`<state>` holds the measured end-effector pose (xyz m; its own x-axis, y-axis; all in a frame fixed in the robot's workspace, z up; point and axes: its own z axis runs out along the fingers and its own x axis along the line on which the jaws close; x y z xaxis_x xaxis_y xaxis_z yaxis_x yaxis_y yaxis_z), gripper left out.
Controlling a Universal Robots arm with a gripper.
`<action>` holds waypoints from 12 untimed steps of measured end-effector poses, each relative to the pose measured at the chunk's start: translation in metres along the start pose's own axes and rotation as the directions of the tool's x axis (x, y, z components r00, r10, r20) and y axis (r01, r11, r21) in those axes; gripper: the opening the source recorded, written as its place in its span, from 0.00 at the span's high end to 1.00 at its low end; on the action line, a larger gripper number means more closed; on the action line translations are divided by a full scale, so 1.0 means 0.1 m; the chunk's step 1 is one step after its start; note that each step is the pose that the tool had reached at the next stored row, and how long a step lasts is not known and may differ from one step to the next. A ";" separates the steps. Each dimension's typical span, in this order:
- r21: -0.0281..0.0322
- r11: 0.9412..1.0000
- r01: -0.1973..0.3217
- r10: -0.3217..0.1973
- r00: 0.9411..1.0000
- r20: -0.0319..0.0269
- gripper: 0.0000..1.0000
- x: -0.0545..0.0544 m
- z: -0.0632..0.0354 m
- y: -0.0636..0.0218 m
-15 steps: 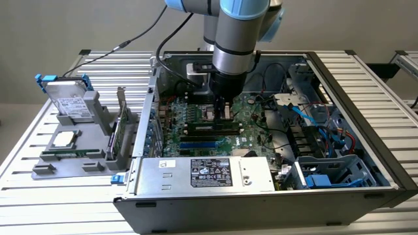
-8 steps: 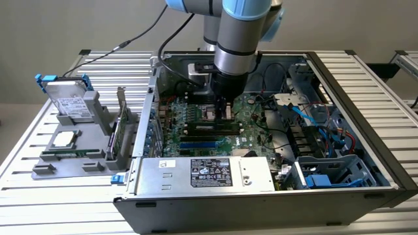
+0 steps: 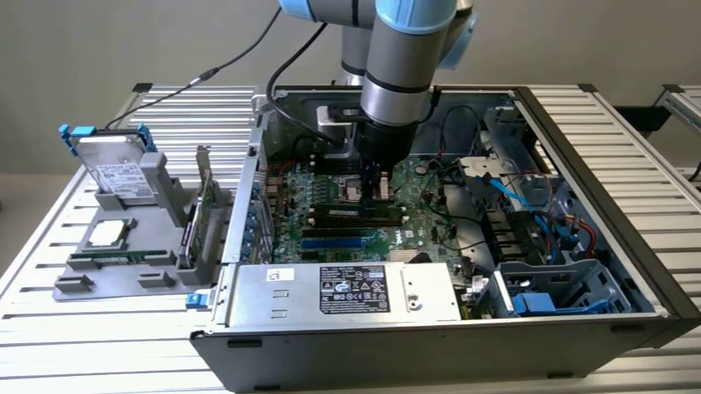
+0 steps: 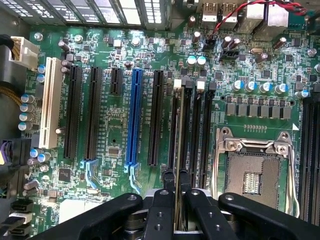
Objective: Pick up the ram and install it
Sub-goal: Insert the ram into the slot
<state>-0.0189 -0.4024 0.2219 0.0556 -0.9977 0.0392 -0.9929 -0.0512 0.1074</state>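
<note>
Inside the open computer case (image 3: 613,180), which sits toward the exterior view's right side of the counter (image 3: 131,345), my fingers (image 4: 161,212) hang low over the motherboard (image 4: 110,145). They are closed on the ram (image 4: 177,145). From my wrist I see it edge-on, a thin pale line running out from between my pads along the bank of dark memory slots (image 4: 192,130). That bank lies between the CPU socket (image 4: 252,170) and the long blue slot (image 4: 133,120). The stick looks parallel to the slots. I cannot tell whether its lower edge has met one of them.

I judge it a light thing, and stiff, but thin and easily hurt. The board could crack under a twist, and the chips on its faces should not be crushed. The contact strip along the lower edge should stay untouched. The best hold, I think, is on the flat faces near the upper edge at mid-length, which is about where I appear to have it. A grip nearer one end would probably let it tip.
</note>
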 end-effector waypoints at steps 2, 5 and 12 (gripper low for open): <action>0.000 1.000 0.000 0.000 1.000 0.000 0.86 0.00 -0.001 0.001; 0.001 1.000 0.000 0.000 1.000 0.001 0.86 -0.01 -0.003 -0.001; -0.001 1.000 0.001 -0.001 1.000 0.000 0.86 -0.07 -0.027 0.009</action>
<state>-0.0199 -0.3949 0.2244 0.0565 -0.9976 0.0393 -0.9928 -0.0520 0.1084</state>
